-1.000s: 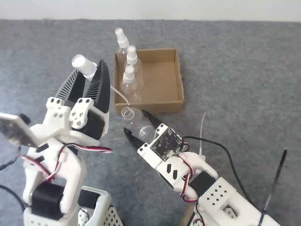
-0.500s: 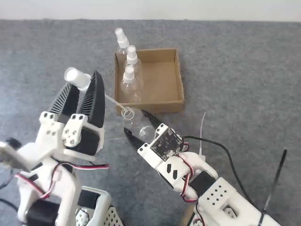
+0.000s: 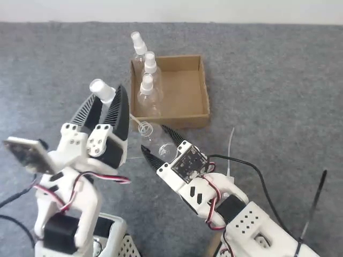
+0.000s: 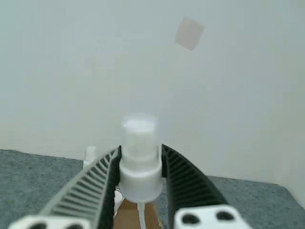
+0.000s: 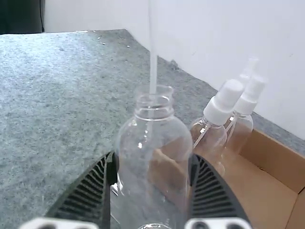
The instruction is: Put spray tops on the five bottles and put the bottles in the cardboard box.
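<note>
Three capped bottles stand along the left wall of the box (apparently inside). The right gripper clamps a fourth, open bottle just in front of the box. The left gripper pinches a spray top, its tube dipping into that neck. Seating, boxing and a fifth bottle are left.

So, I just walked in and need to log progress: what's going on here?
The left gripper holds a spray top, and the right gripper grips an open clear bottle. The top's dip tube runs down into the bottle's mouth, but the top is not yet seated. Three capped bottles stand along one side of the cardboard box.
</note>
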Robot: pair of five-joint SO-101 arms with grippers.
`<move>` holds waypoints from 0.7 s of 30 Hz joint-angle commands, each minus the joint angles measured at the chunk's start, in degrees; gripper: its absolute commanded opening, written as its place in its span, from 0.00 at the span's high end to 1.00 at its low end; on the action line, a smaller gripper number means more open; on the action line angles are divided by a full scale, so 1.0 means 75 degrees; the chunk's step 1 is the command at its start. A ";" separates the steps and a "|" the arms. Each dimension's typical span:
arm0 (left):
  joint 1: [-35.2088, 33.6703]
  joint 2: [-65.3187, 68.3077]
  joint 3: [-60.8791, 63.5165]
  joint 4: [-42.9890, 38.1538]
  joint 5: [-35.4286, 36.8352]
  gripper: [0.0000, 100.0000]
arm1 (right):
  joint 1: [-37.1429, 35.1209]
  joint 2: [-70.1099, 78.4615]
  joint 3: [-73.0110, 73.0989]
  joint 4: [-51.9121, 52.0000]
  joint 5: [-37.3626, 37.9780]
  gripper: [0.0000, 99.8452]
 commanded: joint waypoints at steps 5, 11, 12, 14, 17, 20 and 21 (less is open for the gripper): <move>0.0059 -0.0082 0.0264 -0.0270 -0.0481 0.99 | -0.0006 -0.0264 -0.0070 -0.0205 0.0094 0.95; 0.0070 -0.0082 0.0791 -0.0281 -0.0551 0.99 | 0.0006 -0.0264 -0.0070 -0.0205 0.0094 0.95; 0.0070 -0.0082 0.0873 -0.0281 -0.0551 0.99 | 0.0029 -0.0264 -0.0070 -0.0205 0.0094 0.95; 0.0070 -0.0082 0.0944 -0.0281 -0.0551 0.99 | 0.0170 -0.0264 -0.0070 -0.0205 0.0094 0.95; 0.0082 -0.0082 0.1049 -0.0258 -0.0551 0.99 | 0.0299 -0.0264 -0.0094 -0.0205 0.0094 0.95; 0.0445 -0.0094 0.1166 -0.0246 -0.0727 0.97 | 0.0287 -0.0264 -0.0094 -0.0205 0.0082 0.95; 0.0563 -0.0094 0.1178 -0.0246 -0.0891 0.95 | 0.0287 -0.0264 -0.0094 -0.0205 0.0082 0.95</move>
